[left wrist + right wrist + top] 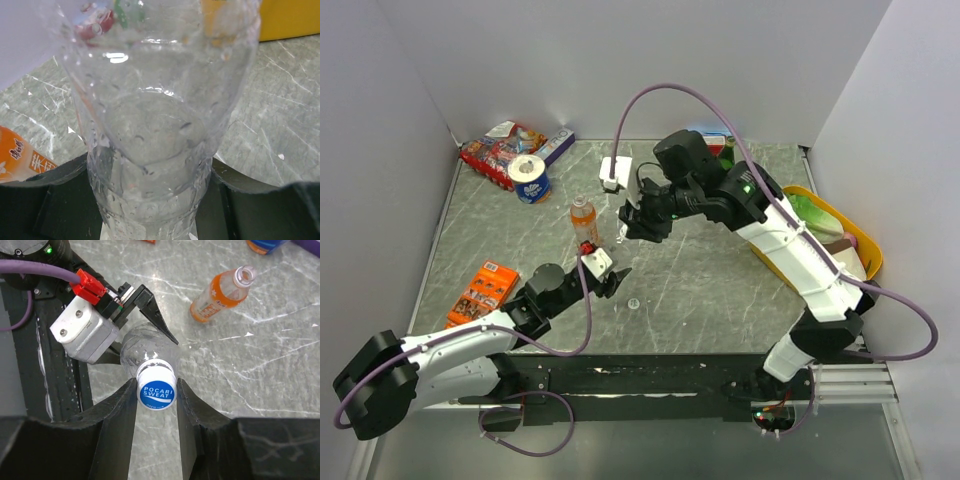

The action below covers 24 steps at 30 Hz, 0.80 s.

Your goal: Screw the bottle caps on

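- The right claw is closed down narrow on the blue cap, with a dark finger against each side. The left claw is clamped around the body of the clear bottle.
- The desk is smooth grey stone-look with pale veins.
- The clear bottle is thin, ribbed, see-through plastic with droplets beaded inside. Its long axis runs from the left claw straight up into the right claw, neck end toward the right wrist. The cap's turning axis looks lined up with that wrist, so a roll of the right claw should tighten it.
- The orange bottle stands upright on the desk just beyond both claws, with a glossy label and an open, uncapped neck.
- The blue cap is round, with a white skirt and a printed top, and sits on the clear bottle's neck.
- A tiny pale loose cap lies on the desk near the left claw.
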Tool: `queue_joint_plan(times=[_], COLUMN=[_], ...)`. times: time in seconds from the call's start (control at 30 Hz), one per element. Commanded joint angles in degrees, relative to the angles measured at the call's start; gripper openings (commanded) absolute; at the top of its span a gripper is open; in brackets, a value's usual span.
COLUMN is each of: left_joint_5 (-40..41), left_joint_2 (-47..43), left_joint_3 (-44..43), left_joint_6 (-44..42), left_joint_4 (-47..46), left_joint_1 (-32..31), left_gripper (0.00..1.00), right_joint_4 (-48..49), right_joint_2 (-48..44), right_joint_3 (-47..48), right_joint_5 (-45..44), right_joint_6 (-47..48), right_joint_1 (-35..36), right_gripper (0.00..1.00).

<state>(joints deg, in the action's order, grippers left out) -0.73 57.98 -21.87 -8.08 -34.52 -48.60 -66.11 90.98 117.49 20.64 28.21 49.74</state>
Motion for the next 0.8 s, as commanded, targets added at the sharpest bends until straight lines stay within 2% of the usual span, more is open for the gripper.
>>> queue_joint_plan(times=[0.0, 0.33, 0.63, 0.77], left_joint_5=[1.79, 0.48, -0.23, -1.20], left_joint_2=[-1.64, -2.52, -3.31, -3.75], left_joint_3=[-0.02, 2.88, 4.81, 6.04], left_joint_6=[3.68, 0.43, 1.48, 1.40], left_joint_4=[-9.77, -10.65, -12.32, -12.76], left_joint_1=[-0.18, -0.18, -0.27, -0.18], left_gripper=[0.01, 0.01, 0.01, 0.01], right_joint_4=[-10.17, -17.12, -19.76, -19.94], right_joint_2=[4.11, 7.54, 8.69, 8.43], right_joint_3=[4.67, 8.19, 10.74, 10.30], right_joint_5=[3.00, 2.21, 0.98, 1.15], right_joint_6=[0.79, 10.72, 14.16, 14.42], right_joint_1=[1.42, 3.17, 4.67, 4.84], right_gripper=[0.32, 0.36, 0.37, 0.43])
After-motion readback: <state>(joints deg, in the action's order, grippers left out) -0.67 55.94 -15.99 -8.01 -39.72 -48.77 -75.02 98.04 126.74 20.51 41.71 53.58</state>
